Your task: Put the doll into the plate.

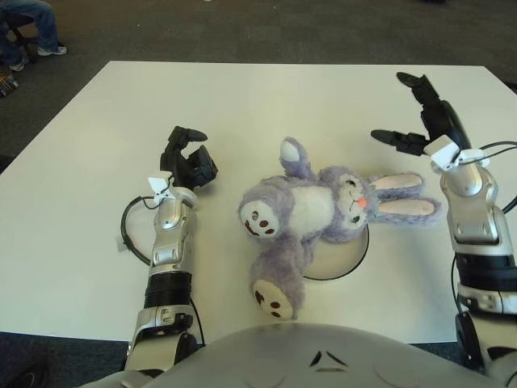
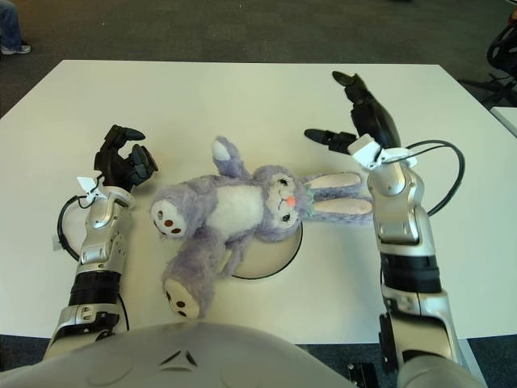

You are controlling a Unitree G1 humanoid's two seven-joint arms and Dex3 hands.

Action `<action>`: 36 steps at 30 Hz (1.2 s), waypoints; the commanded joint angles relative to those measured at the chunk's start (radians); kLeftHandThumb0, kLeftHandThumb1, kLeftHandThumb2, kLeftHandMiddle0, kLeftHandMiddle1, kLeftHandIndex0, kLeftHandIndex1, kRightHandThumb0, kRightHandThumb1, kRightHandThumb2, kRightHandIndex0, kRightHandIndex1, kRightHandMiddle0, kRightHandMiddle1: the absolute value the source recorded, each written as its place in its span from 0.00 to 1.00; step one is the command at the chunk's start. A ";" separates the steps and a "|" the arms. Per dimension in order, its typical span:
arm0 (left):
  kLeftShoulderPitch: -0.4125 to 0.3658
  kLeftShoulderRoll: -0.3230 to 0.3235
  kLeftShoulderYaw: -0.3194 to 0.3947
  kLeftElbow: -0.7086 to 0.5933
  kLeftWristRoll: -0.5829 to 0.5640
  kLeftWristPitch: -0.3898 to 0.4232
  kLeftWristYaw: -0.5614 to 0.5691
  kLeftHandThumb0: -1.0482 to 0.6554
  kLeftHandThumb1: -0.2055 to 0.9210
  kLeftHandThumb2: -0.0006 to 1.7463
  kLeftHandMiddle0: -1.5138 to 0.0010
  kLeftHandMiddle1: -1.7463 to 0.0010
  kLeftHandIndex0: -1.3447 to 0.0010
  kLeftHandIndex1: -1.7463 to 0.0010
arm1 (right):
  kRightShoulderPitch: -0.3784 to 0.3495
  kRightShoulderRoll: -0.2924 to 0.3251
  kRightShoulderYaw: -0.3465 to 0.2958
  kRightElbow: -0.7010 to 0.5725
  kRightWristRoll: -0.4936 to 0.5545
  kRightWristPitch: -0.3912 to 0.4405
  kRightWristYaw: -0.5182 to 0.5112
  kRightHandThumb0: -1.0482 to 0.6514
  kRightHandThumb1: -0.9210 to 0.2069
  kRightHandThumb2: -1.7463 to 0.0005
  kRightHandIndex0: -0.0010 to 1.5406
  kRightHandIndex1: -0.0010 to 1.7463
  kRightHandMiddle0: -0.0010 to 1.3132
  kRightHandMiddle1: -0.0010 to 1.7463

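A purple and white plush rabbit doll [image 1: 311,212] lies on its back across a white plate [image 1: 343,265], which shows only at the doll's lower right edge. Its ears point right, its feet point left and toward me. My right hand [image 1: 416,109] is open with fingers spread, raised to the right of the doll's ears and holding nothing. My left hand [image 1: 187,162] shows to the left of the doll with fingers curled and empty.
The white table [image 1: 242,105] spreads behind the doll. A black cable [image 1: 129,234] loops beside my left forearm. A seated person's legs [image 1: 28,28] show at the far left beyond the table.
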 commanded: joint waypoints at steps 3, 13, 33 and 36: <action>0.010 0.005 0.006 -0.004 -0.006 0.012 0.001 0.35 0.55 0.68 0.27 0.00 0.60 0.00 | -0.036 0.026 -0.016 0.021 0.009 0.024 -0.066 0.15 0.00 0.85 0.14 0.06 0.00 0.39; 0.011 0.009 0.006 -0.005 0.004 0.007 0.005 0.35 0.55 0.68 0.27 0.00 0.60 0.00 | -0.093 0.009 -0.150 0.359 0.268 -0.185 -0.008 0.38 0.04 0.69 0.08 0.74 0.14 0.96; 0.016 0.021 0.017 -0.007 0.023 0.002 0.013 0.36 0.58 0.66 0.27 0.00 0.62 0.00 | -0.302 0.023 -0.300 0.795 0.588 -0.275 0.073 0.61 0.51 0.31 0.39 0.86 0.38 1.00; 0.017 0.021 0.019 -0.008 0.024 0.004 0.014 0.36 0.58 0.66 0.28 0.00 0.62 0.00 | -0.318 0.022 -0.314 0.832 0.609 -0.280 0.072 0.61 0.66 0.20 0.49 0.86 0.44 1.00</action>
